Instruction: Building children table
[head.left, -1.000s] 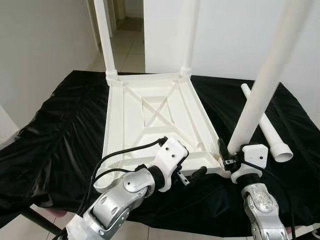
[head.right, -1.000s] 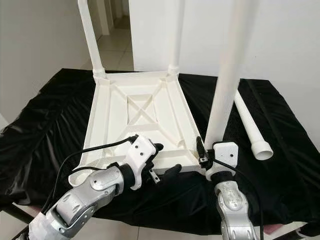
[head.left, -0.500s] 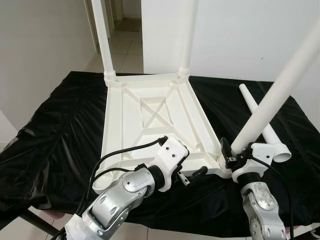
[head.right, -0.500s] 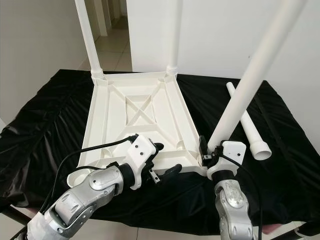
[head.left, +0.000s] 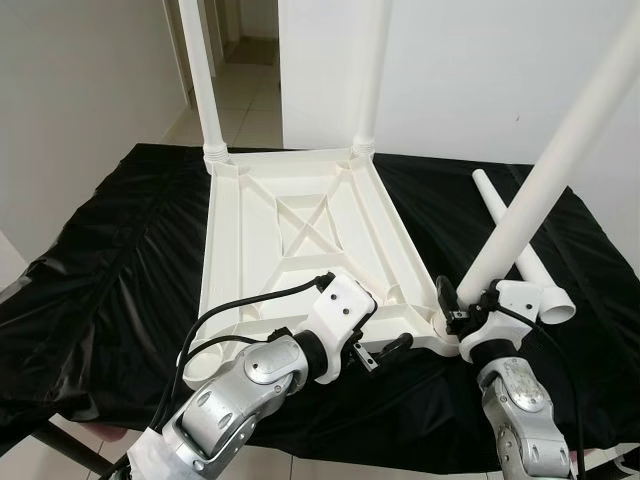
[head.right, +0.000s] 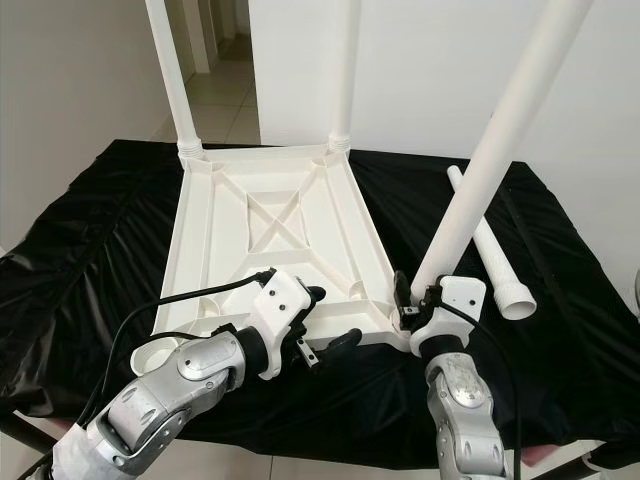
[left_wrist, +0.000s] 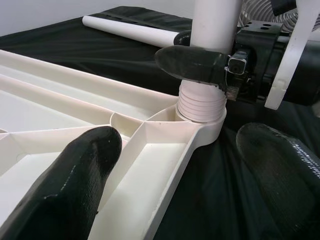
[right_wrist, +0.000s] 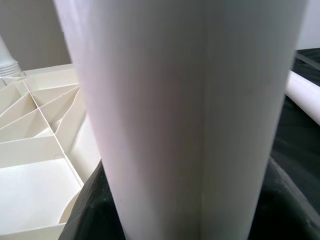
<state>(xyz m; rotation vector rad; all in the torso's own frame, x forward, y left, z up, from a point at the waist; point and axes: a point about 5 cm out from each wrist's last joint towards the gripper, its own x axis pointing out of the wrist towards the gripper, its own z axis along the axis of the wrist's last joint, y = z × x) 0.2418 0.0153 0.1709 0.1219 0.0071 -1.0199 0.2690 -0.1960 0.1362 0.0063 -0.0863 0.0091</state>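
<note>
- While clamping the third leg (head.left: 540, 190) low, just above its threads, had the right fingers (head.left: 458, 306) shut round it.
- Saw that leg's threaded end sitting at the near-right socket (left_wrist: 200, 117) of the table (head.left: 300, 230), apparently started but not screwed home.
- Found the table upside down on the black-draped tabletop (head.left: 110, 270), with two legs (head.left: 205, 80) already upright at the far corners.
- Noted the leg's long axis leaning well off upright, top tipped toward the robot's right; judged that the coming move turned on this, since the threads would likely bind unless stood in line with the socket.
- Had the left fingers (left_wrist: 180, 155) spread wide and gripping nothing, straddling the table's near rim just beside that socket, one over the ribs and one over the cloth.
- Judged the right arm nearer and already placed to straighten and twist; left well set to steady the rim.
- Left the fourth leg (head.left: 548, 290) lying loose on the cloth, right of the table.
</note>
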